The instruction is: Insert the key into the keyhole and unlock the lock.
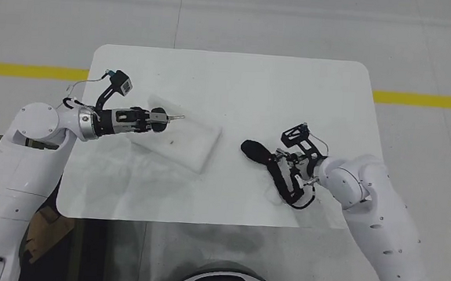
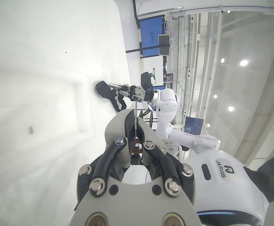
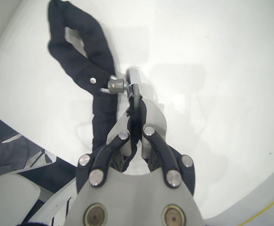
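Left gripper (image 2: pixel 135 122): your jaws are pinched right down on the key (image 2: pixel 135 112), with no gap to speak of.
Key: a thin, flat strip of bare metal poking out past the dark ribbed pads. It's over the left end of the tray (image 1: pixel 187 147), tip aimed at the lock (image 3: pixel 100 64) and well apart from it.
Right gripper (image 3: pixel 135 107): closed tight on the lock's black sleeve, with the fabric bunched between the jaws.
Lock: a chain in a black woven sleeve, with a rivet at the end, a stubby grey cylinder and a shiny rounded bar. It's held over the right side of the table (image 1: pixel 324 84).
Tray: matte white and rectangular, with a shallow recess.
Table: smooth white top, rounded corners.
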`<state>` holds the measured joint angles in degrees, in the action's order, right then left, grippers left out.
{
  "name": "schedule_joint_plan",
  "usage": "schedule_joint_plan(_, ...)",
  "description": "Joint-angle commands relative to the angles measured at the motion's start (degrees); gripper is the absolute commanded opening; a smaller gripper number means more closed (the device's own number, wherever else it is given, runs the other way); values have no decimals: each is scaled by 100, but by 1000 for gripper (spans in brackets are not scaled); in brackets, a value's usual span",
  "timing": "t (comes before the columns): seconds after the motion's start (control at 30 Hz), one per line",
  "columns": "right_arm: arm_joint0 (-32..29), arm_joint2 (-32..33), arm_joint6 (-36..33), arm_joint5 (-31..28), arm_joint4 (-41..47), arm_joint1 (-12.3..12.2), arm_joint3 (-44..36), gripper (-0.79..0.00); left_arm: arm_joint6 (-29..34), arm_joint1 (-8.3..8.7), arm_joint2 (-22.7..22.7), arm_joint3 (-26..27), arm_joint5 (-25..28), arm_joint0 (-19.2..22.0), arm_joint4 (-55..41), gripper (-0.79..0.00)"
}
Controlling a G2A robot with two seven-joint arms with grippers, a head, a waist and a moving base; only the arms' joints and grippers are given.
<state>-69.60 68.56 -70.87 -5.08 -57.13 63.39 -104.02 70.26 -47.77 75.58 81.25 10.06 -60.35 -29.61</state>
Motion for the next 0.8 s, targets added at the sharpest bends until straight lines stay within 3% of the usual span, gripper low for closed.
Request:
schedule_joint_plan(0.0,53,36,183,37,200,28,72,-785,0,0,0,0,0,0,0,-785)
schedule_joint_plan(0.37,461,-246,-376,-79,148,145,658,-770,0,0,0,0,0,0,0,-785)
schedule_joint_plan(0.4,475,-247,-401,-74,143,153,662,-566,0,0,0,0,0,0,0,-785)
schedule_joint_plan(0.43,488,-249,-436,-87,130,159,659,-505,0,0,0,0,0,0,0,-785)
schedule_joint_plan(0.57,538,-204,-541,-142,113,179,573,-499,0,0,0,0,0,0,0,-785)
schedule_joint_plan(0.6,544,-194,-558,-141,107,185,556,-548,0,0,0,0,0,0,0,-785)
schedule_joint_plan(0.7,578,-213,-602,-140,116,211,553,-505,0,0,0,0,0,0,0,-785)
schedule_joint_plan(0.77,623,-264,-614,-151,47,232,601,-529,0,0,0,0,0,0,0,-785)
